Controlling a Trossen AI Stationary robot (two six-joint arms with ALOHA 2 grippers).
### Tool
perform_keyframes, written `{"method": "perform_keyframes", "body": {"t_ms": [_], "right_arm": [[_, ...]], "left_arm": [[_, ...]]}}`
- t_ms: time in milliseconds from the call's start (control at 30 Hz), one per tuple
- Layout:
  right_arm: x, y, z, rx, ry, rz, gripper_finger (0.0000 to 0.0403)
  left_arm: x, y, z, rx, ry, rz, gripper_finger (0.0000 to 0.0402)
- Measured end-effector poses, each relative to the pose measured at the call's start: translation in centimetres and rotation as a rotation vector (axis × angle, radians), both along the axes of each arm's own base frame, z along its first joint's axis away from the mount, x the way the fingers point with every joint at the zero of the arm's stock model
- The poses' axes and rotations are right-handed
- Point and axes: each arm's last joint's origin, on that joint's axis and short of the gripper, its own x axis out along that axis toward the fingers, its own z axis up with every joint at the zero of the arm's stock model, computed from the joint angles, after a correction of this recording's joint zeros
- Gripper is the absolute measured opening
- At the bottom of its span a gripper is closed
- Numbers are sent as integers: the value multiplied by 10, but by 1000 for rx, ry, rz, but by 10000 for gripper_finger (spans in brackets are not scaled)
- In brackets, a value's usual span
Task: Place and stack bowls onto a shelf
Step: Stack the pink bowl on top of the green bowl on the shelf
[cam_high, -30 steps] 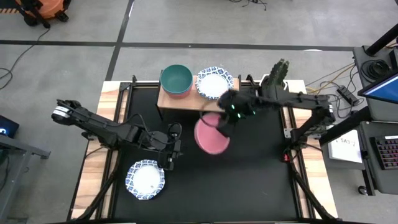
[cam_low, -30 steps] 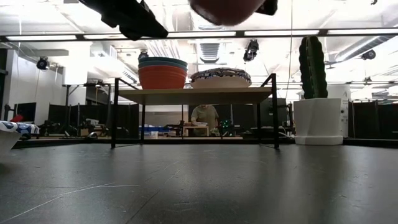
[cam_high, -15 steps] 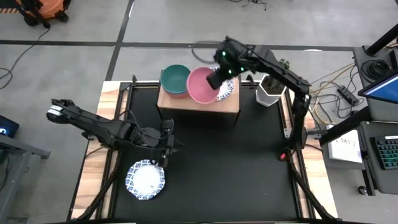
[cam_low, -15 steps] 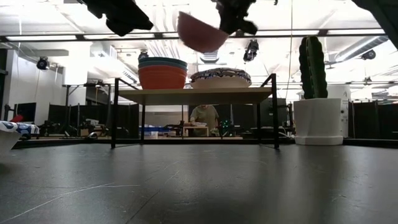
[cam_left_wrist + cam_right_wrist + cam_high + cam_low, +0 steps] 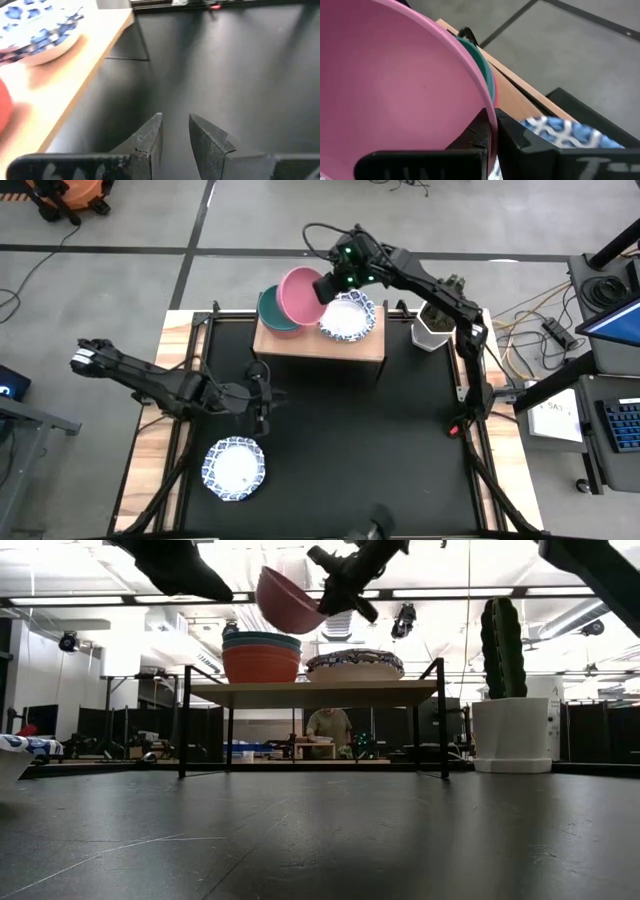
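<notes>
Carrying pink bowl (image 5: 301,292), right hand (image 5: 330,285) pinches rim, tilted just above green-topped stack (image 5: 261,656) on shelf (image 5: 320,343), likely lining up to nest. Left hand (image 5: 175,132) empty, fingers narrowly parted, hovering over desk (image 5: 400,440) near patterned bowl (image 5: 234,468).

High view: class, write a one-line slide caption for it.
Right gripper carries a tilted pink bowl above the stacked bowls on the shelf.

Right arm reaches to upper centre, its right gripper (image 5: 325,284) clamped, 2 fingers together. Left arm lies centre-left; left gripper (image 5: 262,402) fingers narrowly parted.
</notes>
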Motion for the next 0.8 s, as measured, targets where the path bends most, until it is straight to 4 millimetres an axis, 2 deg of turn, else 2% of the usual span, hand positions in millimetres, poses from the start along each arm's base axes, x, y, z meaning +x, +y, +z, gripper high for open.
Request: {"method": "perform_keyframes", "body": {"t_ms": [300,600,800], "right_arm": [[20,-11,-16,-28,-34,12,17],[24,-14,-21,-53,-23,32,95],[20,-12,-8,-107,-68,35,133]], "left_arm": [[-5,2,1,-1,-1,50,78],[-5,2,1,-1,0,50,78],[-5,2,1,0,0,50,77]]}}
